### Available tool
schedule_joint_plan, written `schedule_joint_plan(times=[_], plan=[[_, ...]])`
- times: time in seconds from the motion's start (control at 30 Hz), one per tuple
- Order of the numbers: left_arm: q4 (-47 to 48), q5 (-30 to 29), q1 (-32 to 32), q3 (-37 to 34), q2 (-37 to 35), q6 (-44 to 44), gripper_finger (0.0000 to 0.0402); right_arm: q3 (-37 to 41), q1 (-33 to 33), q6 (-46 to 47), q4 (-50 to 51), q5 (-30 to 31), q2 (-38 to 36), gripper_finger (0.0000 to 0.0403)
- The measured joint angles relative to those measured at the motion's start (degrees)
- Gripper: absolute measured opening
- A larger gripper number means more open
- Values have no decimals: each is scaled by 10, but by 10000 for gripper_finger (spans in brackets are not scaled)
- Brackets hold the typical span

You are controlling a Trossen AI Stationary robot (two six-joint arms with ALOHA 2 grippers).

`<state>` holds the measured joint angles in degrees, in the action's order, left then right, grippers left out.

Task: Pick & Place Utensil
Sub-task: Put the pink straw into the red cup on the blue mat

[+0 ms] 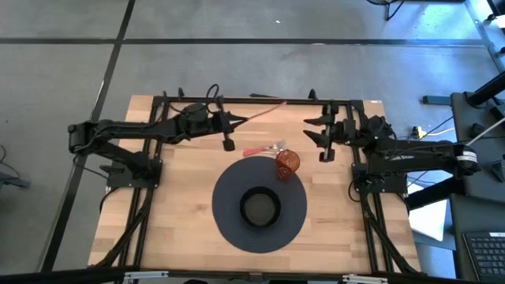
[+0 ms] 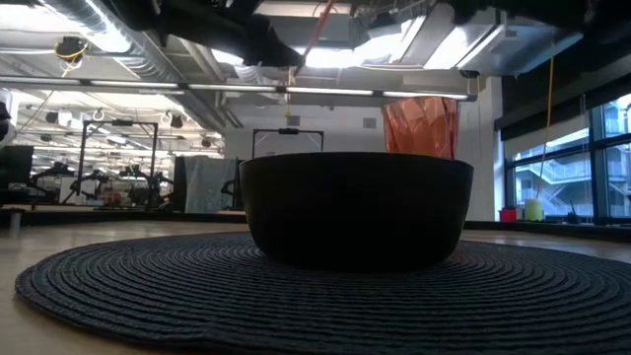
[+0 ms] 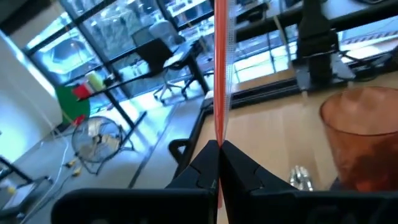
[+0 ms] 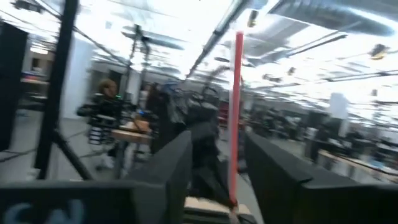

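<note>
High view: you see the left gripper (image 1: pixel 234 121) in the upper centre, pinching a red utensil (image 1: pixel 264 111) by one end.
Right gripper (image 1: pixel 317 132): fingers spread, empty, right of centre.
Utensil position: raised, angled up-right from the left claw, between both claws.
Done: you have it lifted.
Left: I judge placement remains, likely the orange cup (image 1: pixel 287 163) or black bowl (image 1: pixel 259 207) on the mat (image 1: pixel 225 213).
Other: a second utensil (image 1: pixel 265 148) lies beside the cup.

Beyond our wooden table (image 1: pixel 173 229) we see grey floor (image 1: pixel 237 71), tall windows (image 2: pixel 601 163) and an office chair (image 3: pixel 163 59).
</note>
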<state>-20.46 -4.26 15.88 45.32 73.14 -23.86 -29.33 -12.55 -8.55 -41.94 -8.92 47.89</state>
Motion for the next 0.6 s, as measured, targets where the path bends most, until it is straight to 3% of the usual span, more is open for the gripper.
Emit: schedule_joint_plan(times=[0.3,0.43,0.6], plan=[[-56,-16,-44,0,41,-49,2,-111,0,21,11,-22,104,251],[-56,-54,-59,0,44,-72,2,-139,0,25,13,-30,133,271],[-56,-76,-65,0,44,-80,2,-159,0,53,15,-98,155,275]])
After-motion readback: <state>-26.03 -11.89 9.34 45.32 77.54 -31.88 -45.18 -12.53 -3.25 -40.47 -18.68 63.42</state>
